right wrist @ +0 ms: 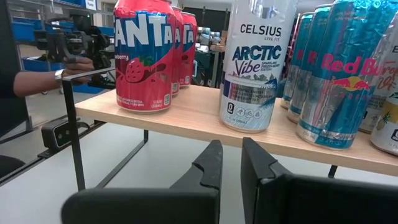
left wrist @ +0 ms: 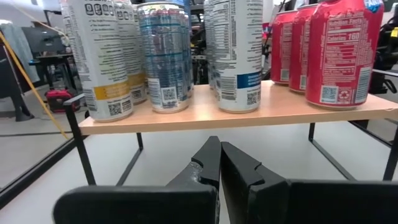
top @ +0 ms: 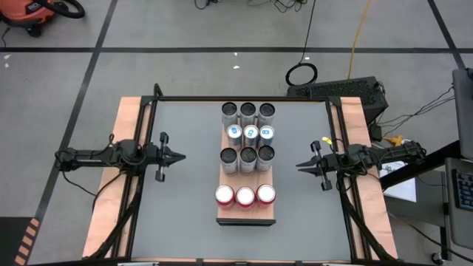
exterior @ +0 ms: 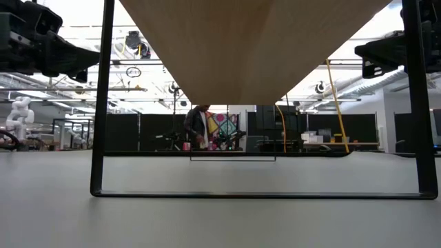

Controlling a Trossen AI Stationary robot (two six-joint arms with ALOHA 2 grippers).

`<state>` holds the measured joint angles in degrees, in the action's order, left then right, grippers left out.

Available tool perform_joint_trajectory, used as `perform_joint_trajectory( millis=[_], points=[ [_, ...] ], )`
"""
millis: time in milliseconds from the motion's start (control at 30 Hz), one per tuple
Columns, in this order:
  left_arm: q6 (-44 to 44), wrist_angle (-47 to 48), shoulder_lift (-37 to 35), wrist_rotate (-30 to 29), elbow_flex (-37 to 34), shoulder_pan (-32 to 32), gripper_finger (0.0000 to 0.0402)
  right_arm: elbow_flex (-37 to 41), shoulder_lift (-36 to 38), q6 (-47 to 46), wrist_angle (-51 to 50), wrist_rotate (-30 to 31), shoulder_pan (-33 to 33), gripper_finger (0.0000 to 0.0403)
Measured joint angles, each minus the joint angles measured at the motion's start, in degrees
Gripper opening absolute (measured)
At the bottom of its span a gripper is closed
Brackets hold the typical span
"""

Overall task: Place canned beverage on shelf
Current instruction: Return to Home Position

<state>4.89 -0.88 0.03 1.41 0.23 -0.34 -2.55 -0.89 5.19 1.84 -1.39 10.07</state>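
**High view.** My left claw (top: 182, 156) and right claw (top: 298, 165) lie low over the grey bench (top: 185, 214), tips pointing at each other. The shelf (top: 247, 214) stands between them, apart from both tips. It carries four rows of three cans. The red cans (top: 245, 196) form the end row, ahead of the left claw and off to its right, and ahead of the right claw and off to its left. One short strip of bare board shows beyond that row.

**Low view.** The shelf's wood-grain underside (exterior: 255, 41) spans the top and its dark legs stand on the bench. Dark arm parts show in both upper corners. A person (exterior: 200, 127) stands in the room beyond.

**Left wrist view.** The left claw (left wrist: 219, 146) has its fingers drawn together to a hairline slit and grips nothing. The shelf (left wrist: 205, 115) stands straight ahead, its board above finger height. The red cans (left wrist: 336, 50) stand upright at one end, with silver and white cans beside them.

**Right wrist view.** The right claw (right wrist: 230, 149) has its fingers closed and holds nothing. The shelf (right wrist: 186, 115) is just ahead, board above the fingertips. The red cans (right wrist: 143, 56) stand at the board's end, a white can (right wrist: 255, 62) is directly ahead, and the blue cans (right wrist: 342, 74) are next to it.
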Motion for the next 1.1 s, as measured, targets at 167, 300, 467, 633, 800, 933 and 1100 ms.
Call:
perform_joint_trajectory(
  millis=[167, 300, 467, 633, 800, 933, 1100],
  points=[
    [0.0, 0.0, 0.0, -1.2, 0.0, 0.0, 0.0013, 0.0, 0.0, 0.0, 0.0, 0.0, 0.0, 0.0],
    [0.3, -0.1, 0.0, -1.7, 0.0, 0.0, 0.0013, 0.0, 0.0, 0.1, 0.0, 0.0, 0.0, 0.0],
    [0.3, -0.2, 0.0, -1.9, 0.0, 0.0, 0.0013, 0.0, 0.0, 0.0, 0.0, 0.0, 0.0, 0.0],
    [0.3, -0.2, 0.0, -2.0, 0.0, 0.0, 0.0013, 0.0, 0.0, 0.0, 0.0, 0.0, 0.0, 0.0],
    [0.3, -0.2, 0.0, -2.0, 0.0, 0.0, 0.0013, 0.0, 0.0, 0.0, 0.1, 0.0, 0.0, 0.0],
    [0.2, -0.2, 0.0, -2.0, 0.0, 0.0, 0.0013, 0.0, 0.0, 0.8, 0.1, 1.6, 0.0, 0.0],
    [0.2, -0.2, 0.0, -2.1, 0.0, 0.0, 0.0013, 0.0, 0.0, 0.6, -0.2, 4.1, -0.1, 0.0]
  ],
)
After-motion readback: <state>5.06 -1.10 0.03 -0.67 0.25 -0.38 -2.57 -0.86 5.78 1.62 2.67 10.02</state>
